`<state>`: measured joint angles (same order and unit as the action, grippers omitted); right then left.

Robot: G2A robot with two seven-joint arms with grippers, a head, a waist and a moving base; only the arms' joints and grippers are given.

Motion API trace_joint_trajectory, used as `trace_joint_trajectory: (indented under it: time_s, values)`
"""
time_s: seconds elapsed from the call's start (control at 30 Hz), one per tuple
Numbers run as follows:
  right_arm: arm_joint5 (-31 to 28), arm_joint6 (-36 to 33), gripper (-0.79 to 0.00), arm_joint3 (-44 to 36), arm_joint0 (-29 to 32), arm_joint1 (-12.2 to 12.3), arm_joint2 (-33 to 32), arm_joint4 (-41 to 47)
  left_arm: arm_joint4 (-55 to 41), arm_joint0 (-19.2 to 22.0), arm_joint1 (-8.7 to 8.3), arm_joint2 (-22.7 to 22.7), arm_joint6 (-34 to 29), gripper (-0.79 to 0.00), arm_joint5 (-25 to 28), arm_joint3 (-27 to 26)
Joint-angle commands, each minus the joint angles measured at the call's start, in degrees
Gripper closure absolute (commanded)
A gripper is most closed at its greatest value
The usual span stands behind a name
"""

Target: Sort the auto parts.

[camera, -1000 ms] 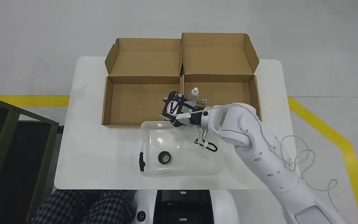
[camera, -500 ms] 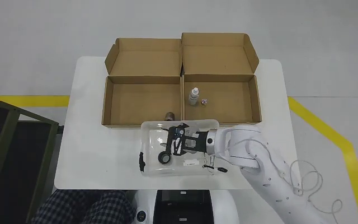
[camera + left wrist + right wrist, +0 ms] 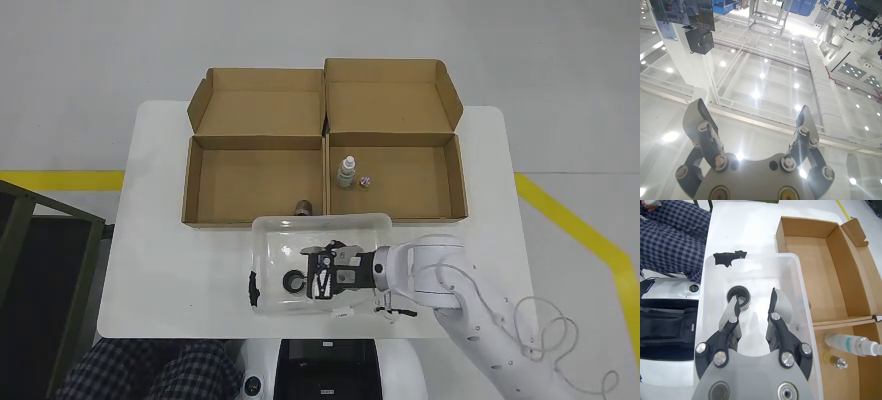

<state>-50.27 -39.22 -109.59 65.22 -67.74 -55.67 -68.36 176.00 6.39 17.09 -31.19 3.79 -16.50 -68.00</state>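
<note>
Pick step I reckon: right gripper (image 3: 754, 298), part open over the black ring (image 3: 738, 288) mid-frame in the clear bin (image 3: 772, 255), needs lowering and closing.

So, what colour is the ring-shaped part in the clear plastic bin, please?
The ring-shaped part is black with a silvery rim, clearest in the right wrist view.

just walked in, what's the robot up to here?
Parts sorting. The right gripper is above the clear plastic bin, jaws open, one finger over the black ring-shaped part, not yet gripped. The right cardboard box already holds a spray bottle and a small metal part; the left cardboard box has one small brown part. The left gripper is open, pointed at the ceiling.
</note>
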Motion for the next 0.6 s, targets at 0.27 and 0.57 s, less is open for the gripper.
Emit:
trace_joint_trajectory:
  time_s: [0.27,0.57]
  values:
    - [-1.5,1.4,-0.332,3.6,-0.2,0.4,2.0,-4.8,0.0,0.0,0.00,0.0,0.0,-0.785,0.0,0.0]
    - [-0.2,3.5,-0.329,7.2,-1.8,0.0,5.5,-7.0,0.0,0.0,0.00,0.0,0.0,-0.785,0.0,0.0]
